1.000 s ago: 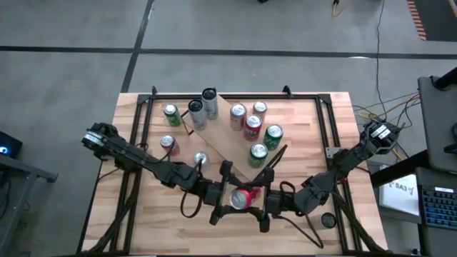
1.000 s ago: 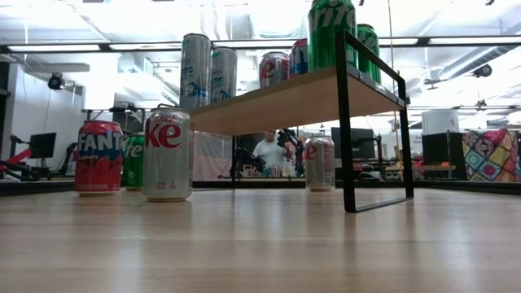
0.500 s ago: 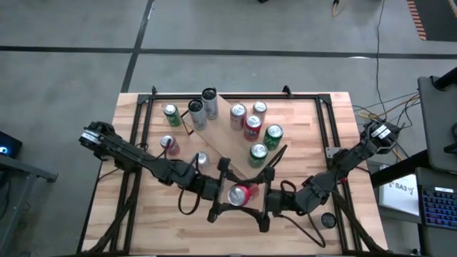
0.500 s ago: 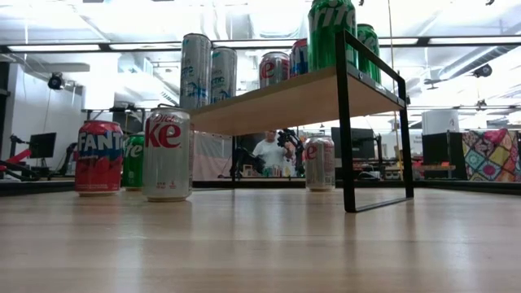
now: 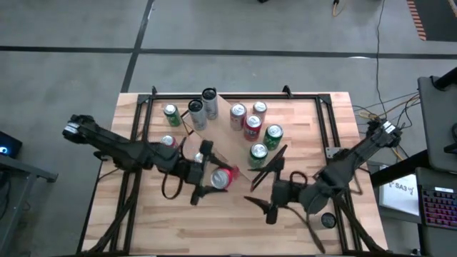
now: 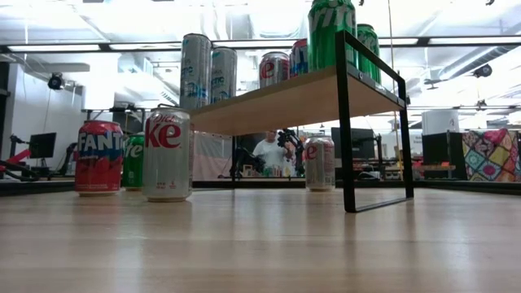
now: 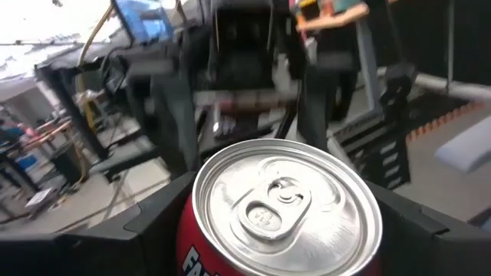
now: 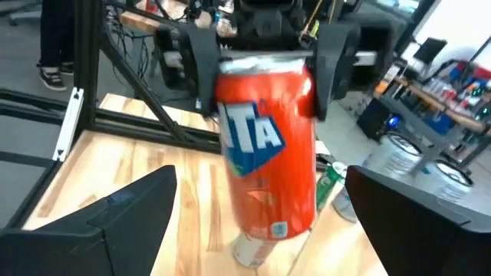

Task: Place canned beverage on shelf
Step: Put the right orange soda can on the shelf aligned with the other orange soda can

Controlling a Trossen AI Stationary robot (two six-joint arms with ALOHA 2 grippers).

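Note:
A red Fanta can (image 5: 227,176) hangs above the table's middle with my left gripper (image 5: 219,179) shut on it. The left wrist view shows its silver top (image 7: 288,207). My right gripper (image 5: 260,195) stands open and holds nothing, a short way off toward the table's right; in its wrist view the can (image 8: 265,153) is ahead of it. The shelf (image 5: 227,145), a light-wood board on black end frames (image 6: 345,122), stands slantwise at the table's far middle with several cans on top. The low view shows neither gripper. My left gripper pinches the can's side wall just under its top rim (image 8: 261,83) between its two fingers (image 8: 201,65), one on each side. The fingers run level and come from the table's left. The can hangs nearly upright, slightly tilted, clear of the table.
On the table left of the shelf stand a second Fanta can (image 6: 99,156), a green can (image 5: 171,114) and a Diet Coke can (image 6: 167,155); another can (image 6: 319,163) stands under the shelf. A black rail frame (image 5: 325,121) edges the tabletop. A person (image 6: 269,153) shows far behind.
My right gripper has let go of the can and drawn back toward the table's right edge. My left gripper has carried the can up and toward the table's far left, toward the shelf, and the can has stayed nearly upright.

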